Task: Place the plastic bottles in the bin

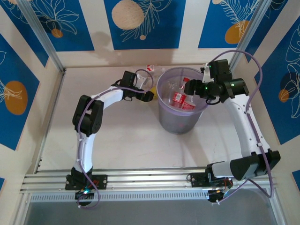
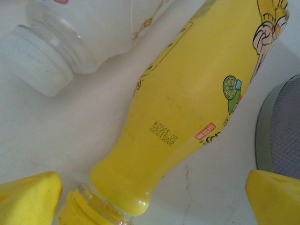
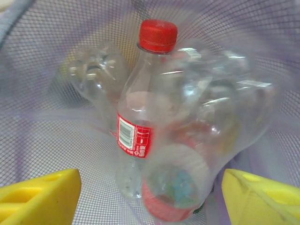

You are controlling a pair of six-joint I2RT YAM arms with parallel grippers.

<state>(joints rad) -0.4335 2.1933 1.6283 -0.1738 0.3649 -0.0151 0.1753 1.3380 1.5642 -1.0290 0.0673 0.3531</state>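
Left gripper (image 2: 150, 201) straddles neck of yellow bottle (image 2: 187, 108).

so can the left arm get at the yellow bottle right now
Probably yes: the left tool is open, its fingers either side of the neck of the yellow bottle, nothing in between.

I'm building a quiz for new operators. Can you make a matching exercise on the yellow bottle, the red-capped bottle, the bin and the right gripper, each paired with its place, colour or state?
Things:
1. yellow bottle
2. red-capped bottle
3. bin
4. right gripper

Place, colour or state:
a. open, over the bin's mouth
b. lying on the table
c. translucent lavender-grey
d. inside the bin

Pairs: 1-b, 2-d, 3-c, 4-a
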